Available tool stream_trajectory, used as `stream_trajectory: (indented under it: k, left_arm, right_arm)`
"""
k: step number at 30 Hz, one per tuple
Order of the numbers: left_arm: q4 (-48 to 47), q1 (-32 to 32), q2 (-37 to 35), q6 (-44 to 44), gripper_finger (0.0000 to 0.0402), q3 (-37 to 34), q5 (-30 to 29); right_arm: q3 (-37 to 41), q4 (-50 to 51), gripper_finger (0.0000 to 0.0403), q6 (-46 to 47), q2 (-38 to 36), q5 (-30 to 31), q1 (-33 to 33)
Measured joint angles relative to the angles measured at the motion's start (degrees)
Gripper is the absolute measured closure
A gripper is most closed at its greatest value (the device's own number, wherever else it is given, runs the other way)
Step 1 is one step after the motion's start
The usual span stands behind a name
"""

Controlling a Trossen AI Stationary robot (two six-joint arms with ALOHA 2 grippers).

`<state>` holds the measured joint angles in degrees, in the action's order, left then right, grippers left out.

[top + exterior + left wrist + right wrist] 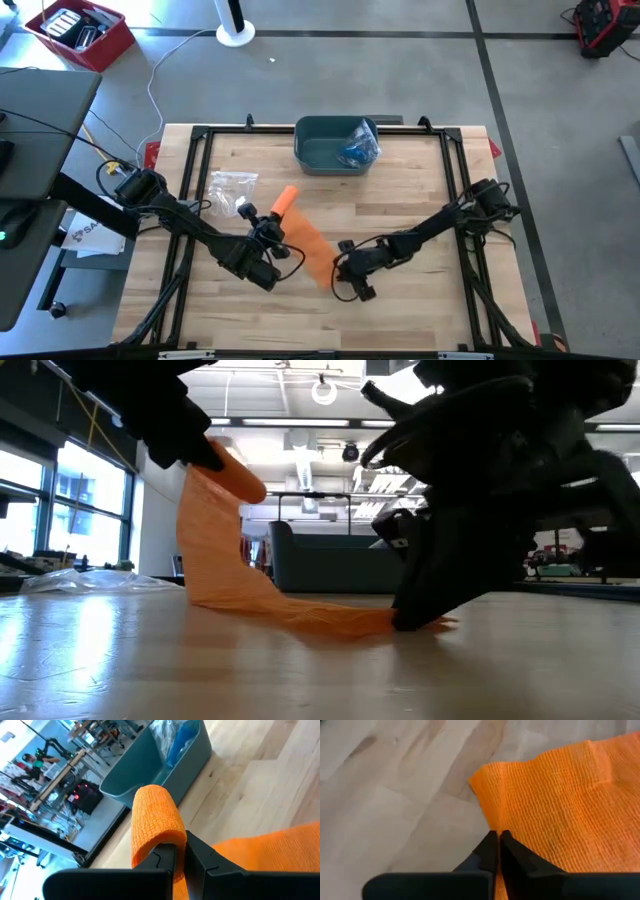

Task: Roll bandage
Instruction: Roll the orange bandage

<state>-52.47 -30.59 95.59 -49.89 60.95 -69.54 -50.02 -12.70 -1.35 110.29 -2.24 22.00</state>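
The right end effector [496,836] is pressed together on the loose edge of the orange bandage [305,245], which is pinned low against the worktop [420,190], apparently so that the strip is kept taut. The left end effector [180,847] is clamped on the rolled end [155,820], which is held raised above the wood, so that the strip slopes down from it and can be wound up. Behind them a teal bin [322,150] with a blue packet is seen, and a clear bag [232,190] lies beside the left arm. Writing starting with "SA" is made out on the white item at the left.

Overhead, table-level and two close wrist views, all sharing the orange bandage [305,243].
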Motion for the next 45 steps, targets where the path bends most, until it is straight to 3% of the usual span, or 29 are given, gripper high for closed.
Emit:
stream_trajectory:
  k: [11, 19, 26, 32, 36, 45]
  left_arm:
    - [0.2, -0.6, 0.0, -1.3, 0.0392, 0.0, -0.1]
    - [0.3, -2.7, 0.0, -11.5, 0.0392, 0.0, -5.2]
    - [2.3, -3.7, 0.2, -24.9, 0.0373, -3.2, -9.7]
    - [16.6, -3.7, 0.3, -35.4, 0.0368, -14.6, -11.2]
    - [23.4, -3.7, 0.3, -40.8, 0.0379, -21.1, -11.6]
    - [22.0, -3.7, 0.2, -63.0, 0.0383, -30.1, -14.7]
  right_arm:
    - [0.2, 2.6, 0.0402, 13.5, -8.6, 6.1, 18.5]
    - [0.2, 3.5, 0.0402, 25.3, -11.3, 12.2, 28.8]
    - [0.3, 5.2, 0.0402, 25.1, -11.2, 14.4, 27.7]
    - [0.3, 4.8, 0.0403, 21.0, -11.2, 14.0, 23.5]
    - [0.3, 4.8, 0.0403, 20.7, -11.2, 11.1, 21.6]
    - [0.2, 3.8, 0.0403, 29.4, -7.2, 2.3, 25.9]
